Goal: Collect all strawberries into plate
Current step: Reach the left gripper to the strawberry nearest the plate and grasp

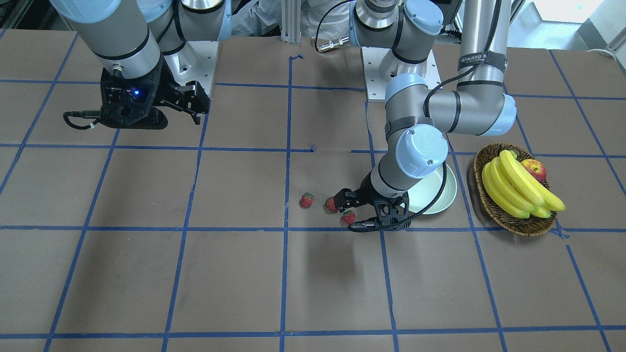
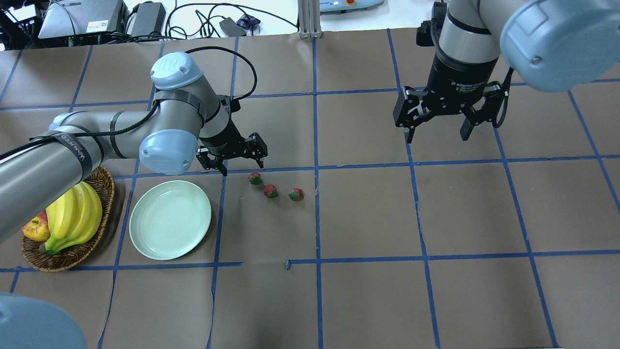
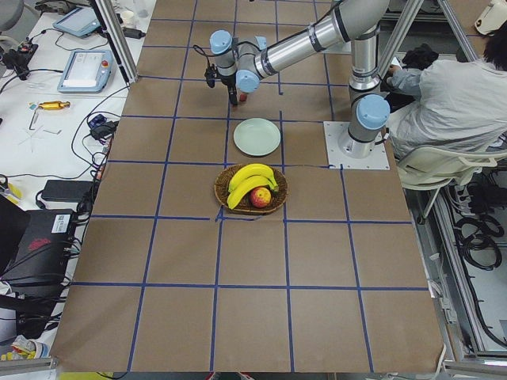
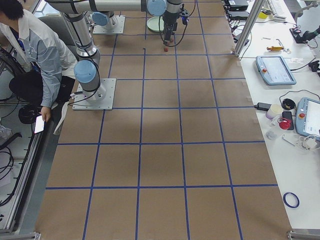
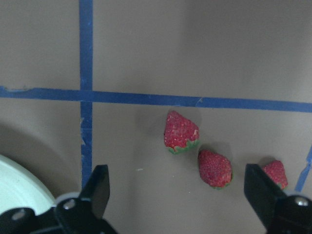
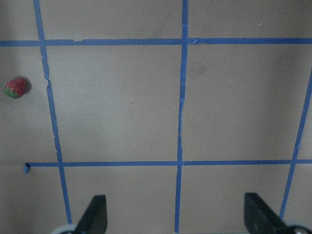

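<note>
Three strawberries lie in a short row on the brown table: one (image 2: 255, 178), a second (image 2: 270, 191) and a third (image 2: 296, 194). The left wrist view shows the same three (image 5: 181, 132), (image 5: 214, 168), (image 5: 275, 173). The pale green plate (image 2: 170, 219) sits empty to their left. My left gripper (image 2: 242, 167) hangs open just beyond the nearest strawberry, holding nothing; its fingers (image 5: 97, 187) straddle the berries in its wrist view. My right gripper (image 2: 437, 137) hovers open and empty, far to the right. One strawberry (image 6: 16, 87) shows at the edge of the right wrist view.
A wicker basket (image 2: 72, 257) with bananas (image 2: 72, 215) and an apple (image 2: 36, 230) stands left of the plate. Blue tape lines grid the table. A person (image 3: 451, 103) sits behind the robot's bases.
</note>
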